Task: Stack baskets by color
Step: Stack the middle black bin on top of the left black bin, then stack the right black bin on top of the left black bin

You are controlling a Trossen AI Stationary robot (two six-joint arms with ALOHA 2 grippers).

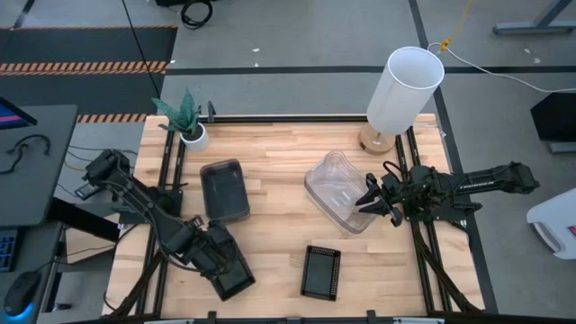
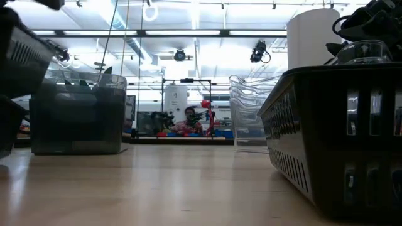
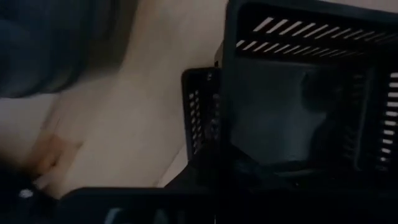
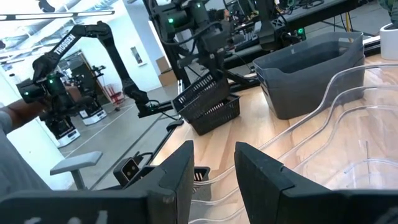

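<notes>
Black mesh fills the left wrist view, where one slotted tray (image 3: 311,99) hangs tilted over a second mesh tray (image 3: 202,118) on the pale wood; the left gripper (image 1: 209,252) has its fingers pressed together on the upper tray's wall, a grip the overhead view confirms only roughly, showing dark plastic bunched at the table's near left corner. From the right wrist view the same pair reads clearly as two ribbed trays, one canted on top of the other. The right gripper (image 4: 212,163) stands partly spread, its fingers empty above the clear bins (image 1: 340,191), a nested set of glossy, rounded, transparent walls at centre right of the table (image 1: 279,225). Seen from above, a smoky grey bin (image 1: 224,191) sits left of centre, well apart from the clear ones, and a third black mesh tray (image 1: 320,271) lies alone near the front edge. The low view alone shows that tray's slotted wall looming close. A white cylinder (image 1: 405,88) and a potted plant (image 1: 185,121) stand along the far edge.
</notes>
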